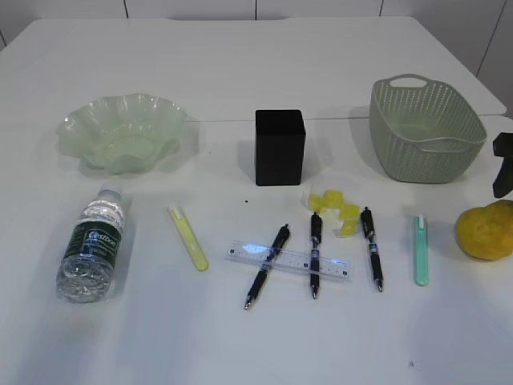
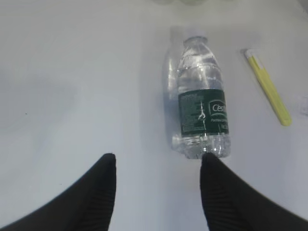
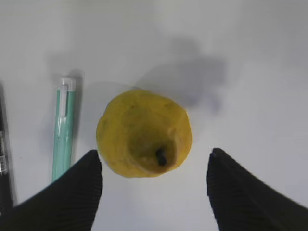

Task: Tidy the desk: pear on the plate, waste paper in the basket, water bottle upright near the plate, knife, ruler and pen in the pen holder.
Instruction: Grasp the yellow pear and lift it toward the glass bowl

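Nearby, water bottle [image 1: 92, 253] flat on the white table [image 1: 240, 72], long axis front-to-back, cap toward the plate [image 1: 120, 132], left tool [image 2: 156, 166] spread behind its base, right tool [image 3: 154, 161] spread over the pear [image 3: 143, 133], stem up.

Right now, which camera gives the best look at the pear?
The right wrist view: the pear fills the middle, stem showing, between open fingers. The exterior view catches it only at the right edge, partly cut off. The left wrist view misses it.
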